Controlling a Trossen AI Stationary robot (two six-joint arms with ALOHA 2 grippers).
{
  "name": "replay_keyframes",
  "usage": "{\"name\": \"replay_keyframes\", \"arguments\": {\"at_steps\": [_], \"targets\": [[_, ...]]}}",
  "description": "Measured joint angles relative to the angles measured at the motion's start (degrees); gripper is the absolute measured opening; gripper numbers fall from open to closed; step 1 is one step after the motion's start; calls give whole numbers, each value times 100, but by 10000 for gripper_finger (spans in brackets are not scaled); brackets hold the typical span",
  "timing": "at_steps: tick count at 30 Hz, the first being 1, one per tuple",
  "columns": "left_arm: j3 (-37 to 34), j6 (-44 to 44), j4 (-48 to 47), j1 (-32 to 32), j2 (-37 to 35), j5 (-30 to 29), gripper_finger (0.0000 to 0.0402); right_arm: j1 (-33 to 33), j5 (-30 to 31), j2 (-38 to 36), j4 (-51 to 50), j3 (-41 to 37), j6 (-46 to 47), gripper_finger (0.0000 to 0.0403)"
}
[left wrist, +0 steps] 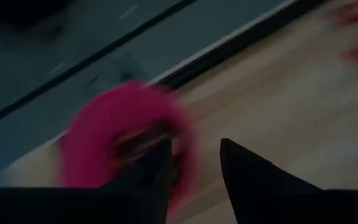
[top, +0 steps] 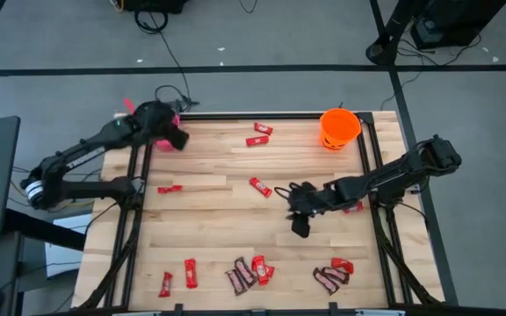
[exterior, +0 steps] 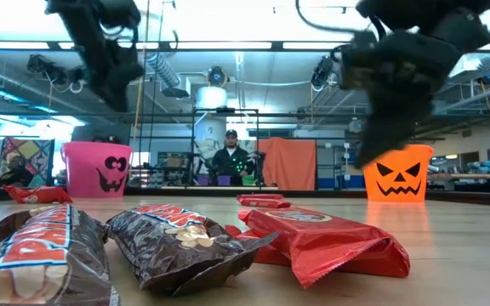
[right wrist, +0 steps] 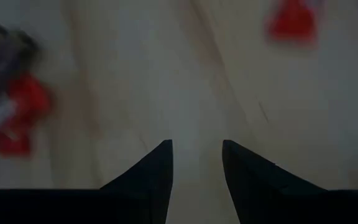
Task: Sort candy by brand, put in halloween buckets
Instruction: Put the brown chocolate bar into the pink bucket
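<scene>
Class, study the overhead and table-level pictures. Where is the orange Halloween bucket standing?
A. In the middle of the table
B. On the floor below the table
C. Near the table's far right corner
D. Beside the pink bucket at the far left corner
C. In the high view the orange bucket stands on the wooden table near its far right corner, well apart from the pink bucket at the far left corner.

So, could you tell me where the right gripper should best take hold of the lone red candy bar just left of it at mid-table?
Probably across the middle of the red bar, from straight above. It lies flat and diagonal with bare wood all round, so the right gripper, open, should turn its fingers square to the narrow width.
</scene>
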Motion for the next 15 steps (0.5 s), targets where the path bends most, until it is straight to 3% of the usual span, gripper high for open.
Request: {"name": "replay_keyframes", "arguments": {"at_steps": [3, 7, 11, 15], "targets": [[-792, 9, 1563, -951, -524, 844, 141, 72, -104, -90, -1428, 265, 625, 151], [-2059, -212, 3982, -2211, -684, 2093, 140, 486, -764, -124, -2386, 377, 1681, 151], [-2925, -228, 5989, -3253, -119, 2183, 140, 1342, -1665, -122, -2310, 376, 2999, 151], [-3236, 51, 7513, -3873, 644, 2157, 140, 2045, -1706, -113, -1602, 374, 4192, 151]]}}
